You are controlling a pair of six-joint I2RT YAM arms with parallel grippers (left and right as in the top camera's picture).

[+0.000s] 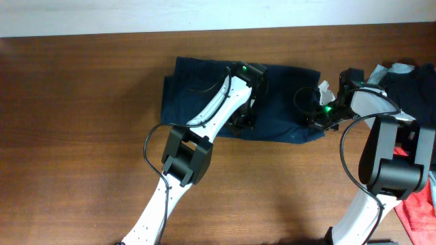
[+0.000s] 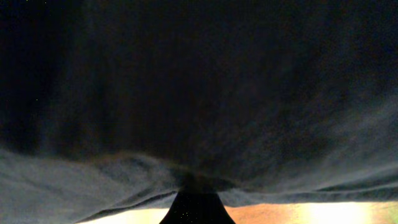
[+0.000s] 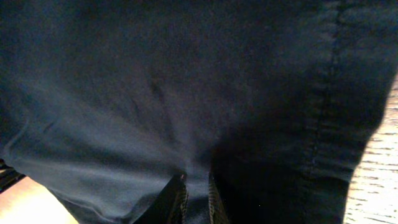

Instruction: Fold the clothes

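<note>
Closest to me, a red cloth (image 1: 417,212) shows at the near right edge of my overhead view. Further in, my left claw (image 2: 196,199) is clenched on the near hem of the shorts (image 1: 197,85), and the dark cloth puckers into its tip. My right claw (image 3: 196,200) grasps a fold at the shorts' right end, with fabric caught between its fingers. The shorts lie spread on the table (image 1: 82,136), toward its far edge. At the far right sits a heap of clothes (image 1: 409,82).
</note>
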